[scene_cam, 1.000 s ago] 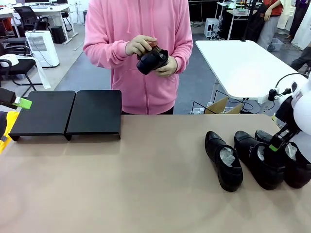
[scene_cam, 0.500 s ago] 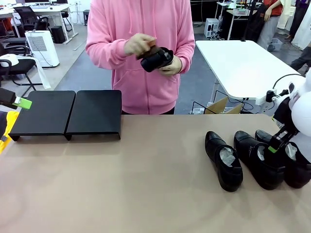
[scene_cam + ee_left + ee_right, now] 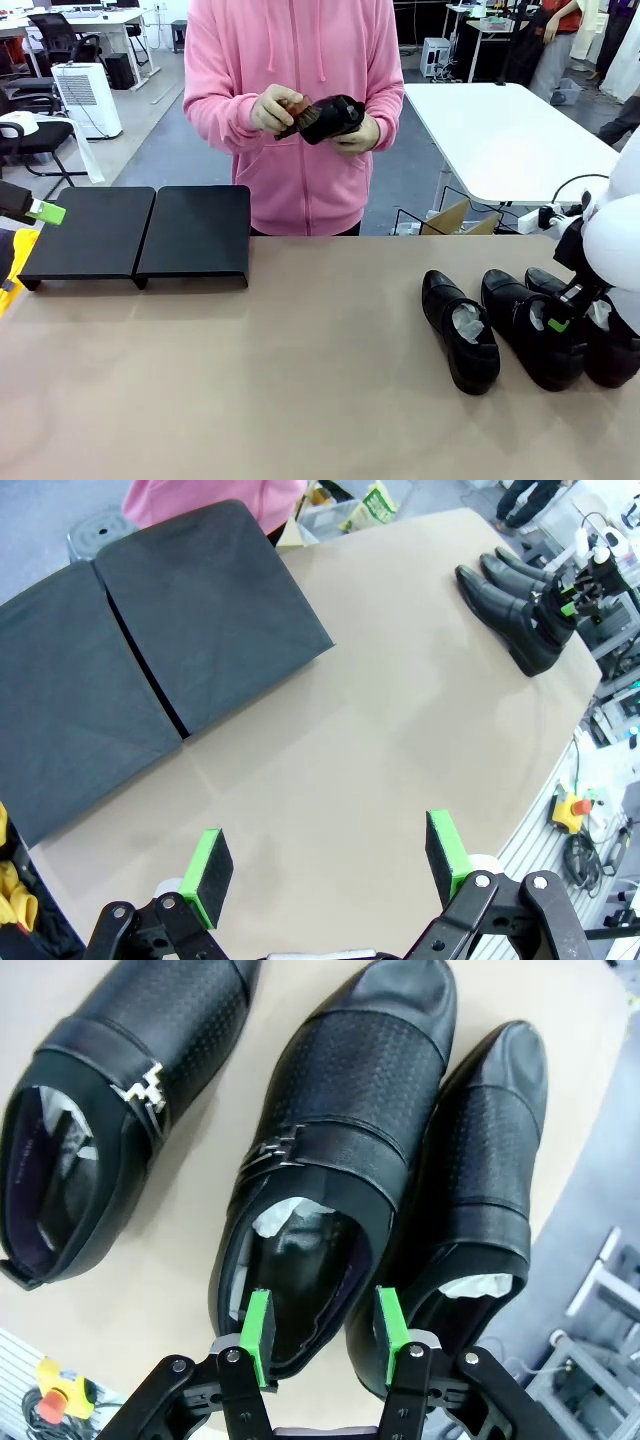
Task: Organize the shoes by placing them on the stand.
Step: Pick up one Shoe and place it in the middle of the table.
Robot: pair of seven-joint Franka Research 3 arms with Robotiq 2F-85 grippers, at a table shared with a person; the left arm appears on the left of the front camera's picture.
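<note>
Three glossy black shoes lie at the table's right: the left one (image 3: pixel 461 330), the middle one (image 3: pixel 533 343) and the right one (image 3: pixel 606 348), each stuffed with white paper. My right gripper (image 3: pixel 557 322) hangs open low over the middle shoe (image 3: pixel 325 1160). In the right wrist view its pads (image 3: pixel 257 1335) stand over the heel end of that shoe's opening, holding nothing. A person holds a fourth shoe (image 3: pixel 332 117) with a brown brush at chest height. The black stand (image 3: pixel 140 235) sits at the far left. My left gripper (image 3: pixel 325 865) is wide open above the table near the stand (image 3: pixel 150 650).
The person in a pink hoodie (image 3: pixel 300 60) stands at the far edge of the tan table (image 3: pixel 280 370). A white table (image 3: pixel 500 130) stands behind on the right. Bare tabletop lies between the stand and the shoes (image 3: pixel 515 600).
My right gripper has dropped lower toward the middle shoe. The person's hand with the shoe has shifted slightly right, and the hand with the brush down and left. The left arm is unchanged.
</note>
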